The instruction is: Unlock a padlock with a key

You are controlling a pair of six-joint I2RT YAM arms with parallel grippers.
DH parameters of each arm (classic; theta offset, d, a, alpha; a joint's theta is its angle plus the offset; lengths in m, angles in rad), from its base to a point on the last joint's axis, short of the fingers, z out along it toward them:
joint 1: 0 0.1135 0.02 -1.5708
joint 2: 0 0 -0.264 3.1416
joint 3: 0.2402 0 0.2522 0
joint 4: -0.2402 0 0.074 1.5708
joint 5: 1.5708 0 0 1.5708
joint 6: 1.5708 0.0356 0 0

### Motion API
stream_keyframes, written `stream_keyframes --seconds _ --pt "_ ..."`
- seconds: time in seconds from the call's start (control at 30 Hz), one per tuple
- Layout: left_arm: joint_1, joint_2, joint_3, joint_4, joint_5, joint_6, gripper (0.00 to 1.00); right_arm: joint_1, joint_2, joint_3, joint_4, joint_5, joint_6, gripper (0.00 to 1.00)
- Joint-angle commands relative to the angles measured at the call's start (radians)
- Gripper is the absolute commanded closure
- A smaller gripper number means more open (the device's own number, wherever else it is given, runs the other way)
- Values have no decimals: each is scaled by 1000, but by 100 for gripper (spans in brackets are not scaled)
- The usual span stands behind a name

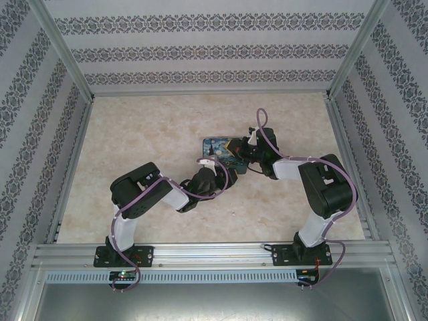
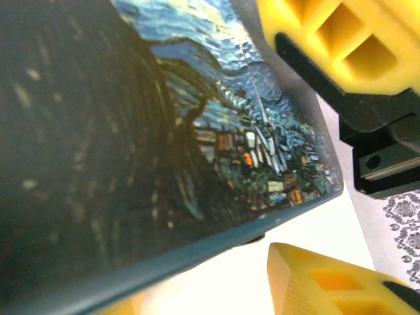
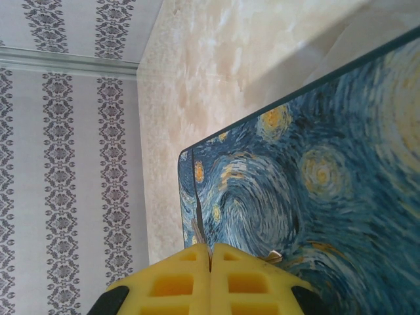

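Lying flat near the middle of the pale, marbled table [image 1: 147, 134] is a rectangular tin [image 1: 219, 148], its smooth lid printed with swirling blue and yellow brushwork and edged by a dark teal rim. The left gripper [image 2: 325, 164] comes at the tin's near corner with its jaws spread. Its blocky yellow fingers [image 2: 328, 39], moulded with square hollows, sit one on each side of that corner. Bare table shows between the lower finger and the rim; whether the upper one touches the tin I cannot tell.

The right gripper [image 3: 210, 262] hangs over the far end of the lid, its two ribbed yellow tips pressed flat together. A thin, dull brownish sliver, apparently the key [image 3: 202, 233], juts from the seam between them, so the jaws seem to pinch it. It points along the tin's rounded corner, close above the painted surface. A small metallic glint just beside the tips is too small to identify.

Walls [image 1: 200, 53] of white paper with grey ornamental stripes, framed by aluminium rails, enclose the table.
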Motion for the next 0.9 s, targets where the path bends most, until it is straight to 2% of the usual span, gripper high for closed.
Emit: stream_keyframes --seconds 0.0,0.13,0.53,0.87 --pt "-23 42 19 -19 -13 -26 43 -4 21 -19 7 11 -16 100" --pt "-38 49 15 13 -5 -35 41 -3 23 -18 6 9 -14 100" --pt "-56 -37 -34 71 -36 -56 45 -2 29 -18 7 9 -16 100" --pt "-55 29 -5 52 -88 -90 45 -4 31 -26 6 11 -14 100"
